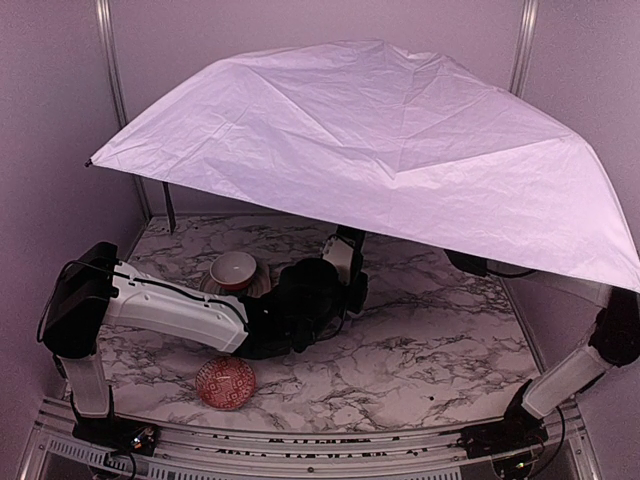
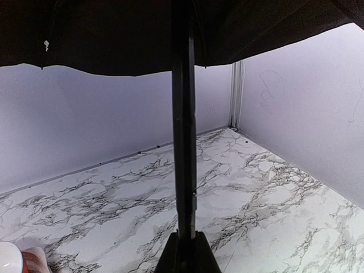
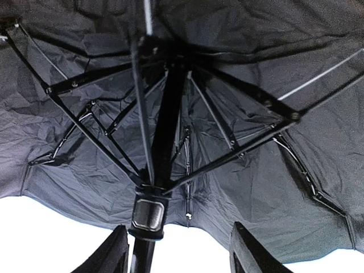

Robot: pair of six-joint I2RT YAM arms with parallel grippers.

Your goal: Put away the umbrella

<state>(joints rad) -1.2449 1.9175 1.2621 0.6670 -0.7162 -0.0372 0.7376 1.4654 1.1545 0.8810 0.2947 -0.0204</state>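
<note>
White-and-grey marbled tabletop (image 1: 420, 340), enclosed by pale walls (image 1: 60, 100) at the back and on both sides.

1. Umbrella (image 1: 400, 150): fully open. I see its pale lavender canopy spread over the rear and right of the tabletop, tilted so that the right edge sits lowest in the overhead view. The black shaft (image 2: 183, 142) rises near the middle of the tabletop.

2. Left tool (image 2: 185, 239): closed on the shaft low down. In the left wrist view the shaft runs straight up from between the fingers into the dark underside of the canopy. The left arm (image 1: 170, 310) reaches across from the left to the centre.

3. Right tool (image 3: 179, 227): jaws apart, under the canopy and pointing up at the black ribs (image 3: 85, 133). The shaft's collar (image 3: 147, 215), with a square button, lies just beside the left-hand finger (image 3: 111, 253) in that view. I cannot tell whether they touch. Nothing is clamped.

4. Other items: a red patterned bowl (image 1: 226, 383) stands near the front left. A second bowl (image 1: 233, 270), white inside, stands behind the left arm.
</note>
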